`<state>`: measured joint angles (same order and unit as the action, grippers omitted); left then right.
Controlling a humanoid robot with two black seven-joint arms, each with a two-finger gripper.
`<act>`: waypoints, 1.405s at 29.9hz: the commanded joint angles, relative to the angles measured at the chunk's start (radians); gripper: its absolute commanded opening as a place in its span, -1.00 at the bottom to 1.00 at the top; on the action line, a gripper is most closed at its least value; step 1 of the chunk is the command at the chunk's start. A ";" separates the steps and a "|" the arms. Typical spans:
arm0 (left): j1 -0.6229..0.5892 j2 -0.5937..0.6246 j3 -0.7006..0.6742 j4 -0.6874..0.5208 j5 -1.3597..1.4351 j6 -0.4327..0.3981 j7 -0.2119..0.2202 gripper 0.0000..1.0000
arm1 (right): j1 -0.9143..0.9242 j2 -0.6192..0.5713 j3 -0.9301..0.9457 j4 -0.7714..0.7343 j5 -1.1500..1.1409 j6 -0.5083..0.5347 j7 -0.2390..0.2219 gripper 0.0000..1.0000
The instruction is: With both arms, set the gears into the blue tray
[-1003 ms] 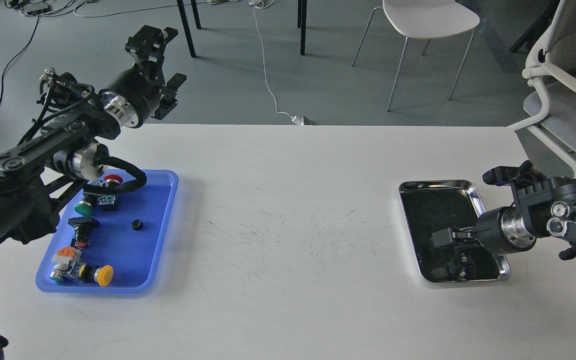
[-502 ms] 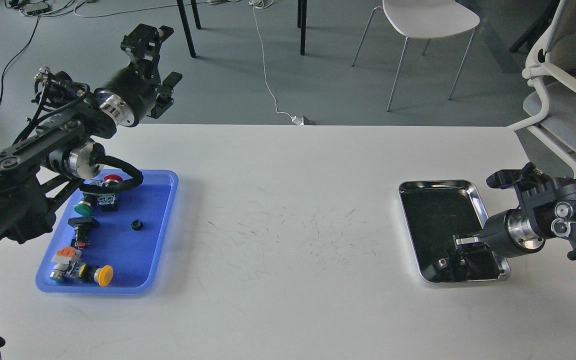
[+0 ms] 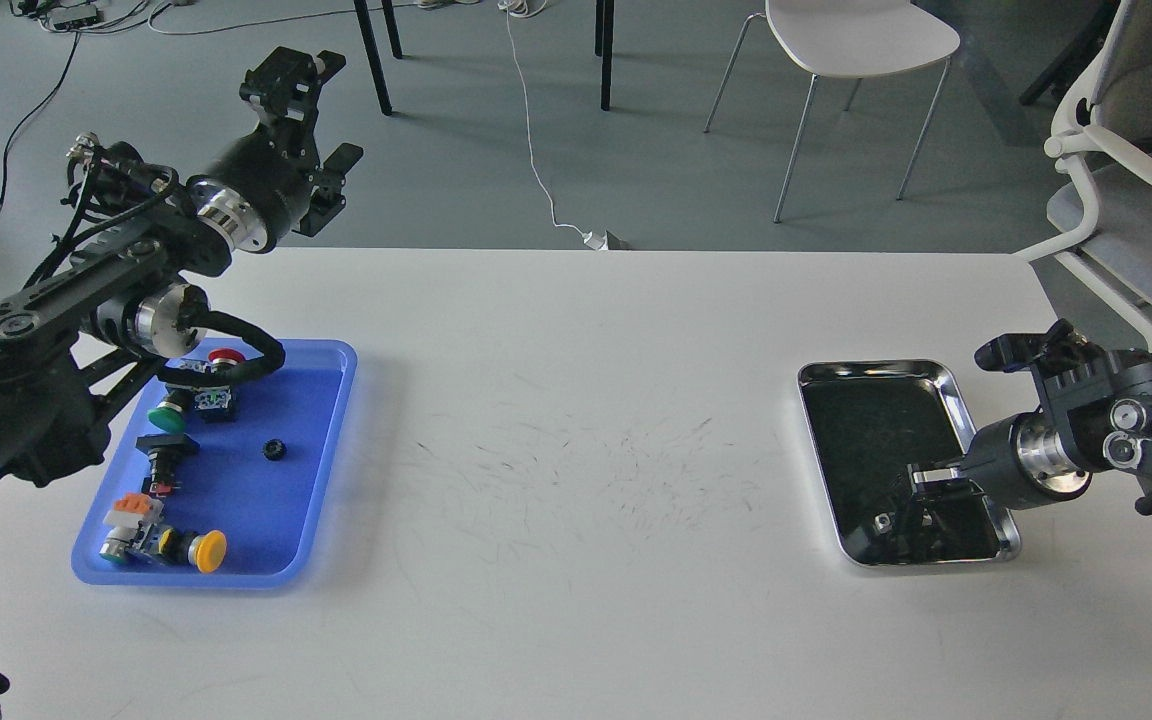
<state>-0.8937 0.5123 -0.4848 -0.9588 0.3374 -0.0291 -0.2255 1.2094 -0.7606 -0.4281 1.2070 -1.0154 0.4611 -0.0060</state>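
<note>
One gear [image 3: 274,450] is seen in the blue tray [image 3: 321,470], lying on bare floor near the tray's middle, apart from the push-buttons. Four or five push-buttons are counted in the same tray: a red-capped one [image 3: 224,356] at the far end, partly hidden by a cable, a green-capped one [image 3: 167,416] below it, a black one [image 3: 164,447] beside that, and a yellow-capped one [image 3: 204,550] at the near end, next to an orange-and-white piece [image 3: 129,513] that may be a fifth switch.

One steel tray [image 3: 951,385] is set on the right of the white table [image 3: 576,400], well apart from the blue tray. Small dark shapes are seen at its near end, but they are mixed with reflections, so no gears can be counted there with certainty.

Two arms are in view. The left gripper [image 3: 321,135] is held high beyond the table's far left corner, above the floor, its fingers spread wide with nothing between them. The right gripper [image 3: 911,510] is lowered into the near end of the steel tray; it is dark against the dark tray, and its fingers cannot be told apart, so its state cannot be told.

Two chairs are seen beyond the table: a white one [image 3: 861,40] and a grey one [image 3: 1136,180].
</note>
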 commanded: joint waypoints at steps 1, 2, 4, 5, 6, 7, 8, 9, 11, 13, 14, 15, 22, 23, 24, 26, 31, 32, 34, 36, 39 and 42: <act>-0.001 0.000 0.000 0.000 0.000 0.002 0.000 0.96 | 0.007 -0.005 0.000 -0.003 0.003 -0.001 0.001 0.88; -0.001 -0.002 0.000 0.000 0.000 0.002 0.000 0.96 | 0.009 -0.006 0.000 -0.001 0.004 -0.001 0.000 0.89; -0.001 -0.002 0.000 0.000 0.000 0.002 0.000 0.96 | 0.009 -0.008 0.000 -0.003 0.001 -0.001 0.001 0.91; -0.001 -0.002 0.000 0.000 0.000 0.002 0.000 0.96 | 0.009 -0.008 0.000 -0.006 0.001 -0.001 0.000 0.92; -0.001 -0.002 0.000 0.000 0.000 0.002 0.000 0.96 | 0.009 -0.006 0.000 -0.007 0.001 -0.001 0.000 0.93; -0.001 -0.002 0.000 0.000 0.000 0.002 0.000 0.96 | 0.009 -0.003 0.000 -0.009 0.001 -0.001 0.000 0.93; -0.001 -0.002 0.000 0.000 0.000 0.002 0.000 0.96 | 0.007 0.000 0.000 -0.015 0.001 -0.001 0.000 0.93; -0.001 -0.002 0.000 0.000 0.000 0.002 0.000 0.96 | 0.004 0.001 0.002 -0.021 0.001 -0.001 0.000 0.93; -0.001 -0.002 0.000 0.000 0.000 0.000 0.000 0.96 | -0.001 0.001 0.002 -0.033 0.001 -0.002 0.000 0.93; -0.001 -0.002 0.000 0.000 0.000 0.000 0.000 0.96 | -0.001 0.004 0.002 -0.049 0.001 -0.002 0.000 0.93; -0.001 -0.002 0.000 0.000 0.000 0.000 0.000 0.96 | -0.001 0.009 0.002 -0.053 0.001 -0.002 0.000 0.93; -0.001 -0.002 0.000 0.000 0.000 0.000 0.000 0.96 | -0.001 0.017 0.002 -0.055 0.001 -0.002 0.000 0.93; -0.001 -0.003 0.000 0.000 0.000 0.000 0.000 0.96 | -0.001 0.084 0.000 -0.078 0.009 -0.005 0.000 0.91; -0.001 -0.003 0.000 0.000 0.000 0.000 0.000 0.96 | -0.001 0.092 0.000 -0.079 0.011 -0.005 0.000 0.90; -0.001 -0.003 0.000 0.000 0.000 0.000 0.000 0.96 | -0.001 0.096 0.000 -0.080 0.011 -0.005 0.000 0.90; -0.001 -0.002 0.000 0.000 0.000 0.000 0.000 0.96 | -0.001 0.104 -0.001 -0.081 0.012 -0.005 0.000 0.89; -0.001 -0.002 0.000 0.000 0.000 0.000 0.000 0.96 | -0.001 0.106 -0.003 -0.093 0.014 -0.004 0.000 0.72; -0.001 -0.002 0.000 0.000 0.000 0.000 0.000 0.96 | -0.001 0.104 -0.004 -0.093 0.014 -0.004 0.001 0.56; -0.001 -0.003 0.000 0.000 0.000 0.000 0.000 0.96 | -0.001 0.104 -0.004 -0.093 0.011 -0.001 0.003 0.19; -0.001 -0.003 0.000 0.000 0.000 0.000 0.000 0.96 | -0.001 0.101 -0.004 -0.093 0.005 0.002 0.009 0.02; -0.001 -0.002 0.000 0.000 0.000 0.000 0.000 0.96 | 0.006 0.098 -0.033 -0.092 0.001 0.011 0.014 -0.32; -0.001 -0.002 0.000 0.000 0.000 0.000 0.000 0.96 | 0.007 0.096 -0.043 -0.090 0.000 0.018 0.015 -0.88</act>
<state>-0.8944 0.5107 -0.4848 -0.9587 0.3375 -0.0292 -0.2255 1.2142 -0.6623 -0.4591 1.1141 -1.0142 0.4711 0.0067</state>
